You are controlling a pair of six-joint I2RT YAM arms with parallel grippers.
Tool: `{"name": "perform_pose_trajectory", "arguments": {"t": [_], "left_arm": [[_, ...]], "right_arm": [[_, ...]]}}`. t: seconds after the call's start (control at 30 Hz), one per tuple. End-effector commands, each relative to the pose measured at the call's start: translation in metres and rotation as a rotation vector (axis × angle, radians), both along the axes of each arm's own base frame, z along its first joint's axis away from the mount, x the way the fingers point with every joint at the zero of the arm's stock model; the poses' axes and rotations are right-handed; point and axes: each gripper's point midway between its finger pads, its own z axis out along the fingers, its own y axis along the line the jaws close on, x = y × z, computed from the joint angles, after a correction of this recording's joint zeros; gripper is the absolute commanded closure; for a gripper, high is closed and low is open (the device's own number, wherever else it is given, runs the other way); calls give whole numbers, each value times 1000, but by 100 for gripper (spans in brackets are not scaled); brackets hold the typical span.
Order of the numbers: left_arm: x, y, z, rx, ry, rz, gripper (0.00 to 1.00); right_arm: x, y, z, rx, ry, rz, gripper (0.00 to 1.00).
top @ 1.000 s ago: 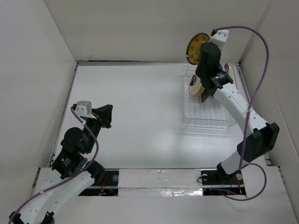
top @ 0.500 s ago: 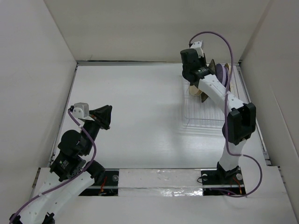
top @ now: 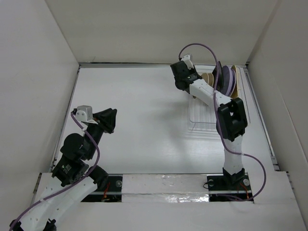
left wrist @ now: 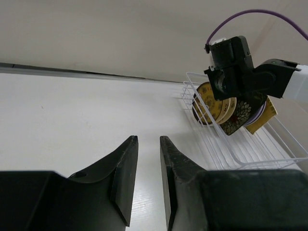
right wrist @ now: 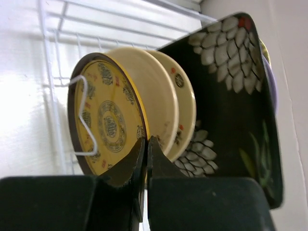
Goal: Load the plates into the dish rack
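One plate has just changed place: the yellow patterned plate (right wrist: 108,122), held high above the rack (top: 204,122) a second ago, now stands on edge at the far end of the rack. It is the leftmost in the row, and a wire prong crosses its face. To its right stand two cream plates (right wrist: 156,91), then the black flowered plate (right wrist: 231,96), and a lavender plate (top: 226,79) shows beyond that.

The right end effector (right wrist: 146,140) is narrow. Its tips appear closed on the yellow plate's rim, as far as the wrist view shows, so the plate looks seated but not yet let go. The left end effector (left wrist: 148,138) hangs over the near left of the counter (top: 134,110), well apart from the rack. Its fingers are a narrow gap apart and hold nothing.

Every plate in view stands in the rack, so the loading looks close to done. What remains seems to be a release and a clean lift away, without dragging the plate off its prongs.
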Motion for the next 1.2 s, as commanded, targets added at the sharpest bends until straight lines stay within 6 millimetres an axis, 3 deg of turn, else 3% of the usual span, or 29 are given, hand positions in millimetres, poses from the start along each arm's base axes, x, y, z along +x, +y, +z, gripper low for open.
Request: {"name": "perform_pose_trajectory", "arguments": {"t": [0.0,0.03,0.17,0.2,0.27,0.3,0.37,0.4,0.43,0.5,0.53,0.6,0.63,0.7,0.73,0.77,0.8,0.83,0.9,0.97,1.0,1.03,1.13,1.17], "left_arm": [[3,-5,6,-10,-14,-11,77],[4,-6,5,-5,-8,-12,76],[8,-14,-1,16,13,-35,68],[9,-16,-4,22,16,-42,66],[11,-18,-6,32,27,-48,62],[11,-19,-6,34,29,-48,61],[13,-20,-9,40,38,-45,59],[13,-20,-9,40,39,-44,59],[14,-20,-10,43,40,-42,58],[15,-19,-10,43,37,-39,57],[15,-19,-10,45,37,-36,56],[17,-19,-13,52,40,-34,55],[17,-20,-13,54,38,-32,54],[18,-19,-15,60,39,-28,54],[18,-19,-14,66,34,-28,54],[18,-19,-15,68,33,-26,54],[19,-19,-17,75,36,-25,53],[19,-18,-17,80,33,-22,53],[19,-17,-19,90,34,-15,53],[21,-14,-21,95,37,0,53],[22,-14,-22,100,40,5,53],[22,-14,-24,104,43,7,53],[25,-16,-29,126,54,1,53],[26,-19,-26,121,38,-6,53]], "right_arm": [[5,17,11,63,-58,11,98],[6,18,11,74,-62,15,94],[2,19,29,117,-98,32,45],[-1,19,49,173,-160,31,40],[-9,25,67,230,-200,66,27],[-20,21,89,283,-255,75,24],[-33,27,108,368,-304,123,21],[-40,28,104,413,-324,139,20],[-60,36,136,506,-387,217,20],[-82,59,160,647,-477,327,19],[-110,63,163,712,-488,410,19],[-141,81,185,851,-577,528,19],[-170,82,185,914,-591,621,22],[-200,86,201,1035,-664,719,30],[-217,91,203,1081,-662,791,41],[-227,91,185,1107,-636,812,72],[-248,81,201,1176,-687,852,82],[-265,79,195,1207,-677,903,92],[-276,78,181,1226,-631,915,97],[-284,76,169,1230,-601,925,96],[-287,77,151,1234,-551,911,95],[-293,71,151,1247,-565,904,91],[-298,68,135,1285,-551,885,66],[-300,69,132,1295,-545,887,53]]}}
